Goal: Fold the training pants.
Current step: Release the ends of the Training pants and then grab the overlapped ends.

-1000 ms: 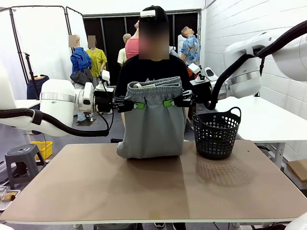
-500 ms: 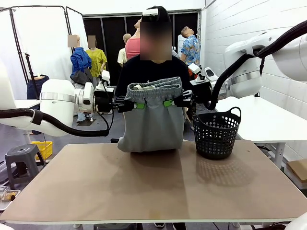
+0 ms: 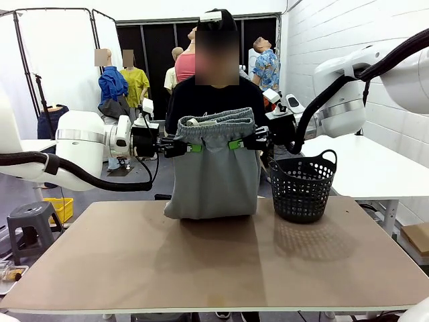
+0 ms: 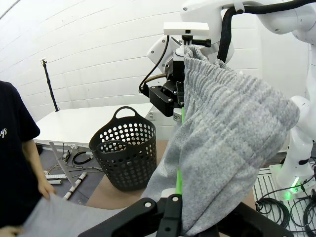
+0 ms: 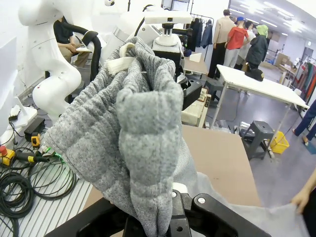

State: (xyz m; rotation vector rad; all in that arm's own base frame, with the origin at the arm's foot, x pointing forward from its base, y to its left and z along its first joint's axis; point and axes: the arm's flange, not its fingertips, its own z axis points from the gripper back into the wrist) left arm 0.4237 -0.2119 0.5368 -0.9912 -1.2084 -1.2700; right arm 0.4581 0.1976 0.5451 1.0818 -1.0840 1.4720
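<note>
Over the tabletop, the left pincer and right pincer each pinch the training pants by the waistband, legs hanging down.

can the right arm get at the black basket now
Probably not yet: the black mesh basket stands unobstructed near the right gripper, but that gripper is shut on the light grey fabric training pants.
</note>
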